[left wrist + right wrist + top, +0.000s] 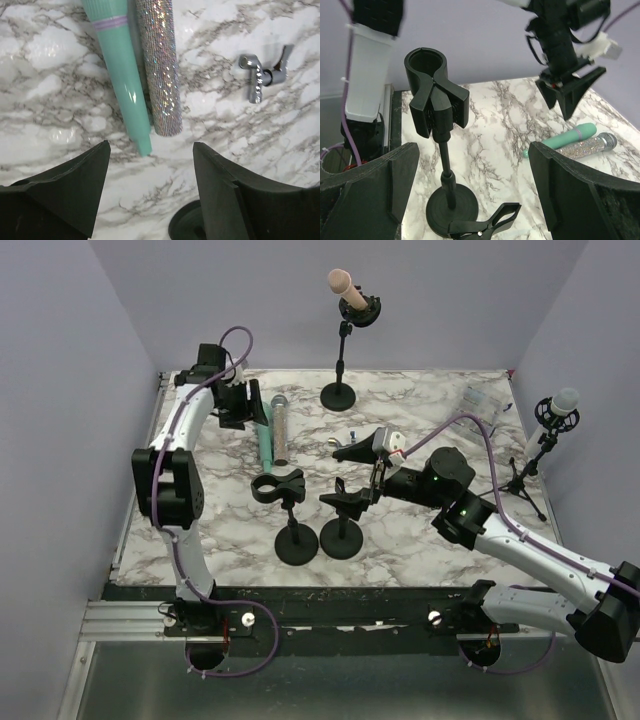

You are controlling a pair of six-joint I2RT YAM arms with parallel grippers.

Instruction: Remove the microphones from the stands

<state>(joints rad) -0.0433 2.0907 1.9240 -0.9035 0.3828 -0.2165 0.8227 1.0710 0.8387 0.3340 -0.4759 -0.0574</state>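
A pink-headed microphone [345, 290] sits in the tall stand [338, 390] at the back. A white-headed microphone [560, 405] sits in a tripod stand [530, 475] at the right edge. A teal microphone [122, 70] and a glitter microphone [160, 65] lie side by side on the table. My left gripper [150, 150] is open and empty just above their tail ends; it also shows in the top view [245, 405]. My right gripper [472, 150] is open and empty, facing an empty stand [432, 95]; it also shows in the top view [360, 468].
Two empty short stands [295, 515] [342, 520] stand near the table's middle front. A chrome wing bolt [262, 75] lies right of the glitter microphone. A clear plastic bag [480, 400] lies at the back right. Purple walls close in the table.
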